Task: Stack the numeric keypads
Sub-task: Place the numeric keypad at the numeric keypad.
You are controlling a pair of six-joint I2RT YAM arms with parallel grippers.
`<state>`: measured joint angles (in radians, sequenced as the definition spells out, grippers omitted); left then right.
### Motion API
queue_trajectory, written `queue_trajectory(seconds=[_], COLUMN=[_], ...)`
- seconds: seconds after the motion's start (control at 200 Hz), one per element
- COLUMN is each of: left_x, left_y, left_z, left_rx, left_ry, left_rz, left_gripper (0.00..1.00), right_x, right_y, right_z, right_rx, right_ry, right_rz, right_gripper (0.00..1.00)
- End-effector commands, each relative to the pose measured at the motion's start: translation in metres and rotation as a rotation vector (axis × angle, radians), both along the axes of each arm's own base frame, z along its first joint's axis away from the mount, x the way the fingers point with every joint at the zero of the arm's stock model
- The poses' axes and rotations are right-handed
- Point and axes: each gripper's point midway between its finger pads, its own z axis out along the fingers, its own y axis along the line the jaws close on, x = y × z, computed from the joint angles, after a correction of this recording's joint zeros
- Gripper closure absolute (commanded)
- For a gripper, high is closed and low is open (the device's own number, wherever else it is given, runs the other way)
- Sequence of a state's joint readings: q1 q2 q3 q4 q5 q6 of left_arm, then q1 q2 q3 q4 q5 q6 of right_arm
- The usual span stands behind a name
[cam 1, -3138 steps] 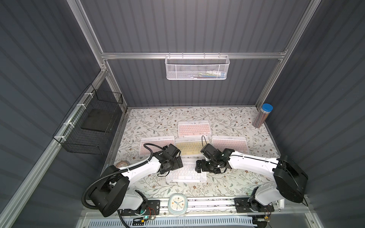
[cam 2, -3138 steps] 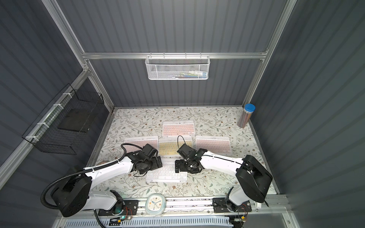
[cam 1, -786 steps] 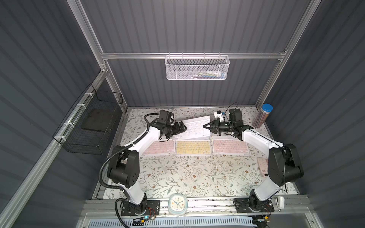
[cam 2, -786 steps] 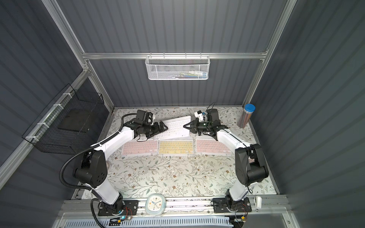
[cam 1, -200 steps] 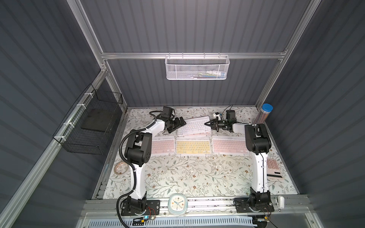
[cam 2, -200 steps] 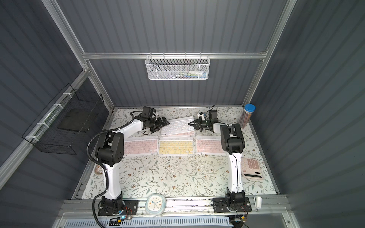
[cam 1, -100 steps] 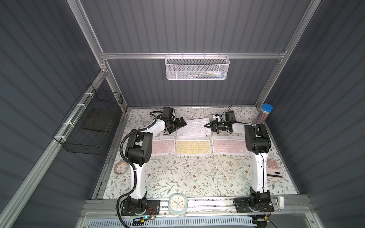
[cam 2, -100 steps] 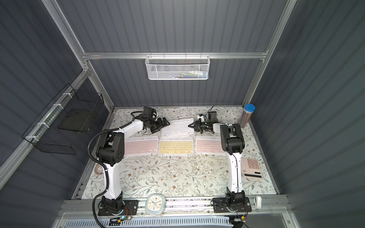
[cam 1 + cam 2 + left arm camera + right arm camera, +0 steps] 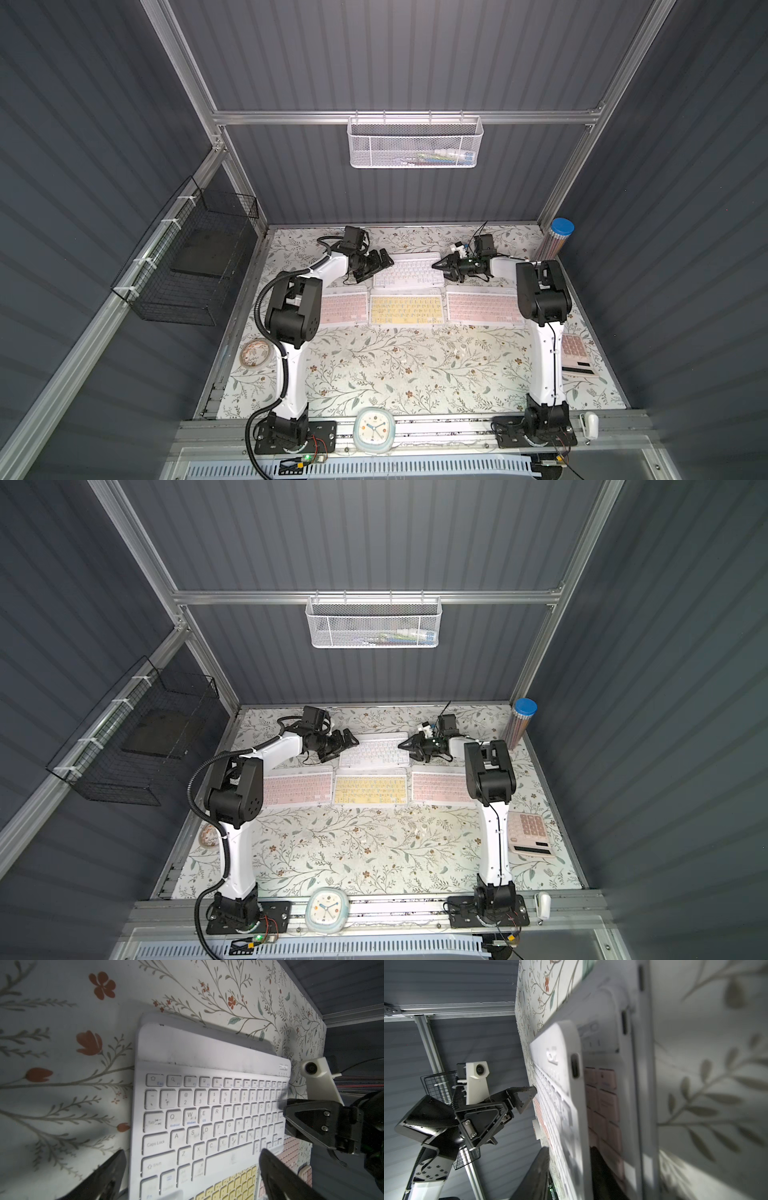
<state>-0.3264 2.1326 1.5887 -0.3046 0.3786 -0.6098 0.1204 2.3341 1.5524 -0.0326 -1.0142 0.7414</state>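
Upper centre, both top views: the thin white-framed white-keyed keypad (image 9: 405,271) (image 9: 372,751) lies on a pink-keyed keypad (image 9: 604,1093), on the floral mat (image 9: 374,374) just behind the yellow-keyed keypad (image 9: 405,309). My left gripper (image 9: 384,266) at its left end, fingers (image 9: 112,1169) spread wide, released. My right gripper (image 9: 438,264) at its right end, straddling the edge; grasping or released, I cannot tell

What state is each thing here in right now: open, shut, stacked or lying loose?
white keypad: keys up, stacked on the covered pink keypad
yellow keypad: flat, unstacked
pink keypad by left arm: flat, unstacked
pink keypad by right arm: flat, unstacked
left gripper: open, holding nothing
right gripper: astride white keypad's edge, grip unclear
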Motion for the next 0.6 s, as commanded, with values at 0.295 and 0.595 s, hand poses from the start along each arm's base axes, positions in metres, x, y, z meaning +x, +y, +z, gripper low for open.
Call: queue_trajectory(seconds=[0.295,0.595], left_x=[-0.010,-0.014], left_y=[-0.008,-0.018], left_z=[-0.015,-0.017], left_rx=[-0.001,0.002], left_ry=[0.033,0.039], left_rz=[-0.026,-0.042], left_gripper=[0.00,0.00], right_x=[0.010,0.010], right_y=[-0.022,-0.031], right_z=[0.027,0.025], right_rx=[-0.090,-0.132], right_ry=[-0.072,-0.060], right_rz=[-0.058,-0.090], right_gripper=[0.61,0.58])
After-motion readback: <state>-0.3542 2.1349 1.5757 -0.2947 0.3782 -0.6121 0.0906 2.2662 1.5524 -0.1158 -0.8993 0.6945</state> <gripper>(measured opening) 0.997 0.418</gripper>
